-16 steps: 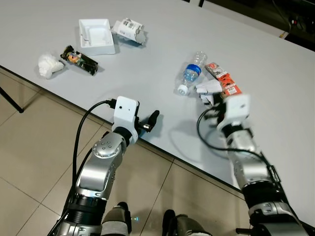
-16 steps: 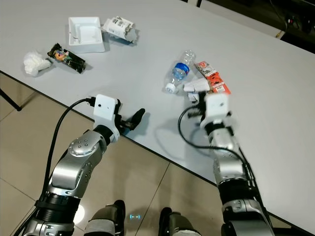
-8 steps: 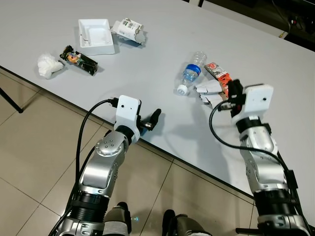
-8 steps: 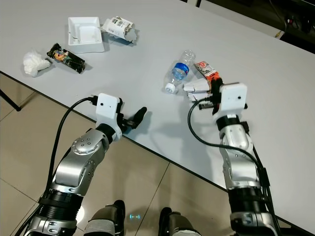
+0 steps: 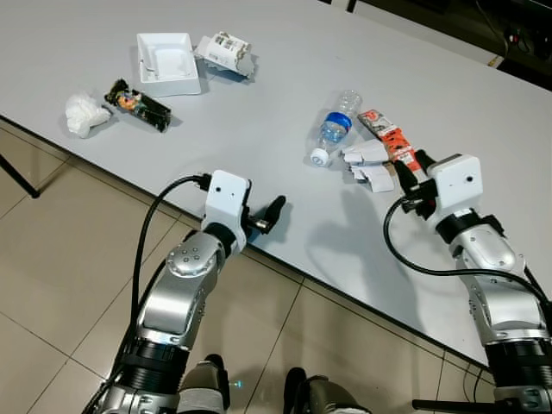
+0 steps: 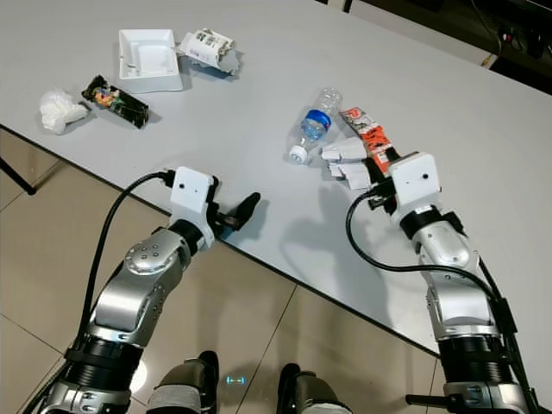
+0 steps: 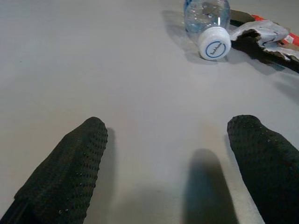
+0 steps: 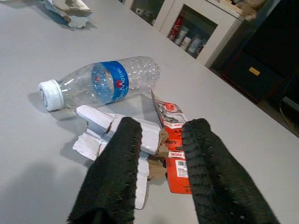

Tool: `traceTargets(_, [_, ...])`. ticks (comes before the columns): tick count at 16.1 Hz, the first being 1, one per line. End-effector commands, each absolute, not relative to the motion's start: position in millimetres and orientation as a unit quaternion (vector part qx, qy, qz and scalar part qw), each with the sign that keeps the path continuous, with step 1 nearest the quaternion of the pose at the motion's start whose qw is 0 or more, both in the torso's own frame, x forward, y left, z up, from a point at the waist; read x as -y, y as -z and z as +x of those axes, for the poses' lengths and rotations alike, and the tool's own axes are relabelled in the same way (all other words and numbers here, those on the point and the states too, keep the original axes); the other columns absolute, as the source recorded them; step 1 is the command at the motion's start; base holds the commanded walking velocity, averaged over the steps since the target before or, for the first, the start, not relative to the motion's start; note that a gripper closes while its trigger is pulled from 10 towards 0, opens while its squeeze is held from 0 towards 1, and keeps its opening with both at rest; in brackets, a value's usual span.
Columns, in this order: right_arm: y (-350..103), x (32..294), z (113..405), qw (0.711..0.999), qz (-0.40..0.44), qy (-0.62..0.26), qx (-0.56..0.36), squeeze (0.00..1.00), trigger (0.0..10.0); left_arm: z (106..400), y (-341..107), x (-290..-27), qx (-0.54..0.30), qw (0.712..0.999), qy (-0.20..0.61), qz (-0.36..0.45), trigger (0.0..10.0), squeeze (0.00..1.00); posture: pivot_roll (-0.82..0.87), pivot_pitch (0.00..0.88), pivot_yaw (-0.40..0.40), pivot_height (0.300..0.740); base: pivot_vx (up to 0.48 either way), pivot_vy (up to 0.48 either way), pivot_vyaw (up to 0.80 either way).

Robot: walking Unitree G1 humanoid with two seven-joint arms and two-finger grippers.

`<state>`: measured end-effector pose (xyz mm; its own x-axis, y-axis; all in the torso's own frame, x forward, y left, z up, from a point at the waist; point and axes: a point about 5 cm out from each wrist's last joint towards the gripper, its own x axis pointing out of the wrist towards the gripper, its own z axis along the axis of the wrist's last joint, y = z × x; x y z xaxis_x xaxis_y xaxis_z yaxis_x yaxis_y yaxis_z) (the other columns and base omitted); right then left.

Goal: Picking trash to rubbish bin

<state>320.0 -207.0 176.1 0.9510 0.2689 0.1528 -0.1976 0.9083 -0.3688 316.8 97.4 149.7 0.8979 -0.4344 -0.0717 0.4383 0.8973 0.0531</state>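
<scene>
— Trash lies scattered on a smooth, matte grey tabletop (image 5: 259,95). What is nearest the right end effector (image 8: 161,175)?

— A torn white cardboard piece (image 8: 110,133), ragged at its edges, touching a flat red printed wrapper (image 8: 175,156). Just beside them a clear ribbed plastic bottle (image 8: 100,81) lies on its side, with a blue label and a white cap.

— And that end effector's state?

— Its two black, dimpled fingers (image 8: 112,177) stand slightly parted, holding nothing, poised just above the cardboard and wrapper.

— The left one?

— The left end effector (image 7: 175,163) sits low at the tabletop's near edge, fingers spread wide, empty; the bottle's cap faces it from well ahead.

— Anything farther off?

— At the far left, a crumpled white tissue ball (image 5: 84,114), a dark glossy snack wrapper (image 5: 138,104), a square white tray (image 5: 168,62) and a crushed white carton (image 5: 226,53). Beige floor tiles (image 5: 60,285) show below.
</scene>
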Motion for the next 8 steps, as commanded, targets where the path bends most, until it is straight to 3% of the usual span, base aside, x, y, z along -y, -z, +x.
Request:
traceTargets(1, [-176.4, 213.4, 319.5, 0.972, -0.180, -0.118, 0.092, 1.00, 10.0, 312.7, -138.9, -91.2, -0.053, 0.968, 0.243, 0.040, 10.0, 0.00, 0.28, 0.237, -0.147, 0.740, 0.000, 0.000, 0.00])
traceTargets(8, [-175.6, 201.8, 329.7, 0.970, -0.174, -0.139, 0.101, 1.00, 10.0, 307.5, -142.3, -92.3, -0.040, 0.966, 0.250, 0.054, 10.0, 0.00, 0.31, 0.256, -0.140, 0.740, 0.000, 0.000, 0.00])
